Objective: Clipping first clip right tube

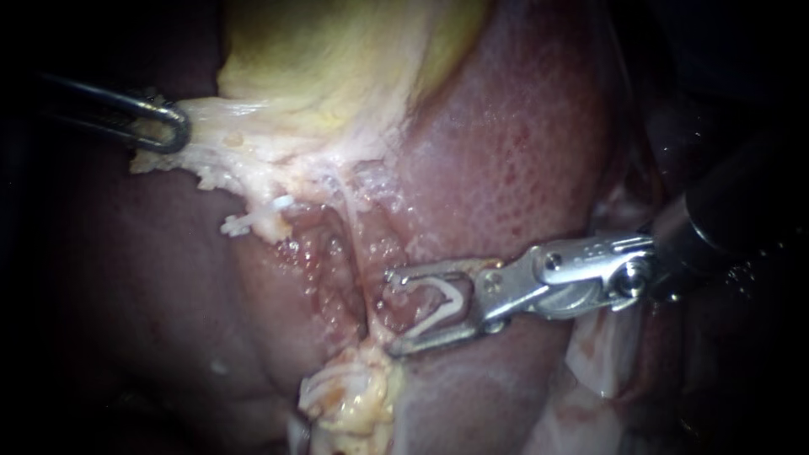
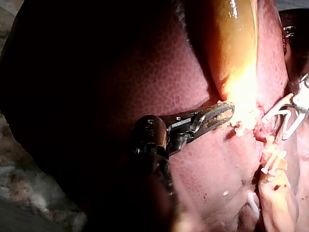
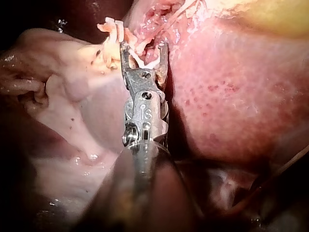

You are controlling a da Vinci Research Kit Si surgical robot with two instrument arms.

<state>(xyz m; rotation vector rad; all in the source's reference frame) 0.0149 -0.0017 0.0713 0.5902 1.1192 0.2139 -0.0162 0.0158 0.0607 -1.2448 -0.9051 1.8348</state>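
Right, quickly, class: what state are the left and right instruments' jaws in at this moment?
Left instrument: jaws shut on pale tissue at the edge of the gallbladder.
Right instrument: jaws wide apart, holding an open white clip.

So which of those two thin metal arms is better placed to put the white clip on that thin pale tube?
The right instrument: its jaws carry an open white V-shaped clip, tips close to the thin pale tube. The left instrument is well off to the side, busy gripping pale ragged tissue.
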